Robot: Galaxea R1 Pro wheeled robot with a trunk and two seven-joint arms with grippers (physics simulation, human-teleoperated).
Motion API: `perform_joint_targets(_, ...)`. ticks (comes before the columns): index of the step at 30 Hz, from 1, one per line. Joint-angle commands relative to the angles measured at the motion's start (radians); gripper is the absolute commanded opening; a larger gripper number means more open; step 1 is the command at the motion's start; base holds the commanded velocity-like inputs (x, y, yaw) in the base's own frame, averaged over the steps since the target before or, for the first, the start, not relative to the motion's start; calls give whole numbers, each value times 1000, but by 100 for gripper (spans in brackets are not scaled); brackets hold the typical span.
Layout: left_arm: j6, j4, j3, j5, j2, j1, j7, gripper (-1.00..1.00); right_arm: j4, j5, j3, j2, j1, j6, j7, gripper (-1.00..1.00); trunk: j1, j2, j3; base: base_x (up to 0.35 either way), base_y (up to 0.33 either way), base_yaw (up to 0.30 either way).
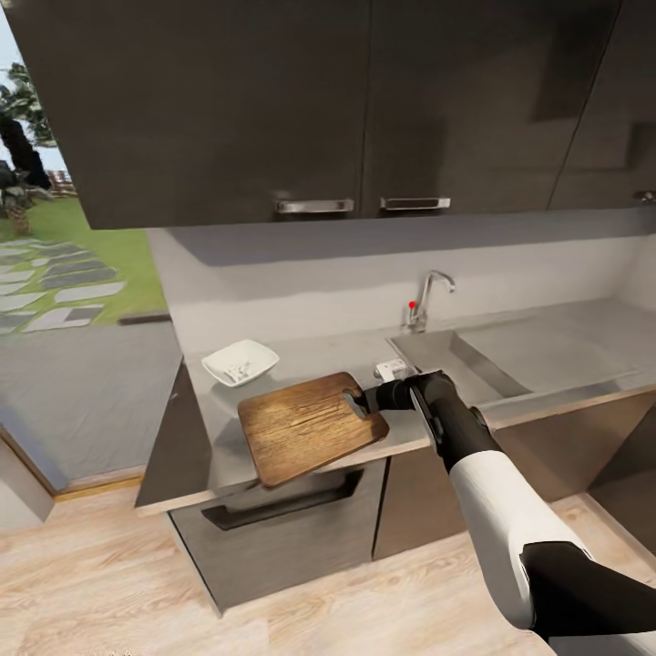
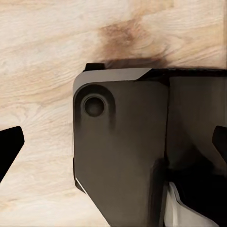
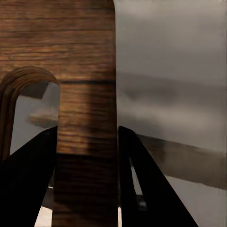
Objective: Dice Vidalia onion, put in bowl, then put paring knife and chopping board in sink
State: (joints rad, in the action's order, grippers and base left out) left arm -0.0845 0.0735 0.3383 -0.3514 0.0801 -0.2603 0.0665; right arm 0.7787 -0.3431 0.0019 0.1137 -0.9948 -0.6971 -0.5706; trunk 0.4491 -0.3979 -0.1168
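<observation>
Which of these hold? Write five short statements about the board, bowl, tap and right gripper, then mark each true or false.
1. The right gripper is shut on the board. True; the right wrist view shows a finger on each side of the board's edge.
2. The board lies in the sink. False; it is over the countertop, jutting past the front edge.
3. The bowl sits left of the board, nearer the wall. True.
4. The tap stands left of the bowl. False; it is to the right, behind the sink.
5. The bowl is black. False; it is white.
</observation>
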Motion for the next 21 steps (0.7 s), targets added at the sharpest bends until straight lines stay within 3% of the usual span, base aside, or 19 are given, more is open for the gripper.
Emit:
perform_joint_targets(1, -7, 5, 8, -7, 1, -2, 1, 100, 2, -10, 0, 0, -1, -2, -8, -100, 1, -2, -3, 190, -225, 183)
perform_joint_targets(8, -7, 5, 8, -8, 3, -2, 1, 100, 1, -10, 0, 0, -1, -2, -8, -100, 1, -2, -12, 173, -261, 184)
perform_joint_targets(14, -7, 5, 8, -9, 3, -2, 1, 100, 1, -10, 0, 0, 0, -1, -6, -100, 1, -2, -19, 35, -308, 181)
perform_joint_targets(21, -7, 3, 8, -10, 1, -2, 1, 100, -1, -14, -6, -10, 0, 6, 8, -100, 1, -2, -20, 1, -316, 37)
